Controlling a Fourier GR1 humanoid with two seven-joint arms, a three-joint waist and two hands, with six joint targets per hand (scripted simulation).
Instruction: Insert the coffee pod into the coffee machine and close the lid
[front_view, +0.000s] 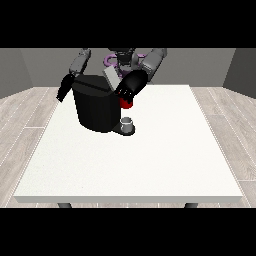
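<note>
Black hand at view's right (129, 89) beside big black coffee machine (97, 107) top, just above red thing at the machine (126, 103); fingers unclear. Small grey thing (127, 122) below.

we see a large white table (150, 165) filling the middle, its dark legs (64, 205) just showing beneath the near edge. around it lies a pale wood-plank floor (25, 120), and grey walls (30, 65) close the back.
</note>
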